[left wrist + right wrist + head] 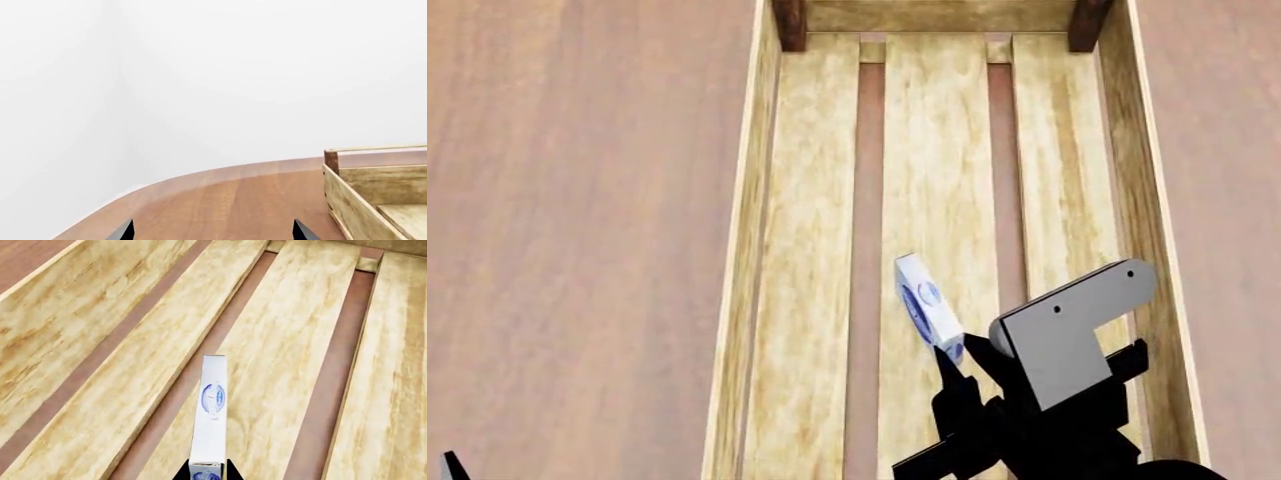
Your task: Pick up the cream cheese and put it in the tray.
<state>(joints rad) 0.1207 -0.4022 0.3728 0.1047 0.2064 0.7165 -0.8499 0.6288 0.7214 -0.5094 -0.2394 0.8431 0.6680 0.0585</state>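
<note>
Nearest in the head view, the right claw (950, 368): black fingers beneath a grey bracket, closed on the near end of the cream cheese (928, 305). Held over the inside of the tray (751, 250), above the middle slat, toward the near end. Box tilted, white, with a blue oval logo on its face, pointing up and away from the claw. In the right wrist view, the same box (210, 410) seen edge-on, its lower end pinched between two black fingertips (231, 471) at the frame's edge, claw midpoint there (205, 472); pale slats (293, 340) and reddish-brown gaps behind it. Whether touching the slats or held clear of them, cannot tell. Farther up the head view, long light-wood floor boards running to the tray's far end, with two dark brown corner posts (789, 22) and a cross board. Low side walls along both sides. On either side, the reddish-brown table (574, 200). At the lower left corner of the head view, only a sliver of the left claw (451, 466). In the left wrist view, two dark fingertips (123, 231) set wide apart with nothing between them, left claw (213, 232) open over bare table (227, 200); beyond, one end of the tray (347, 200) with its brown post (331, 161) and pale handle bar (377, 148), then the table's curved edge and a white wall (213, 75).
</note>
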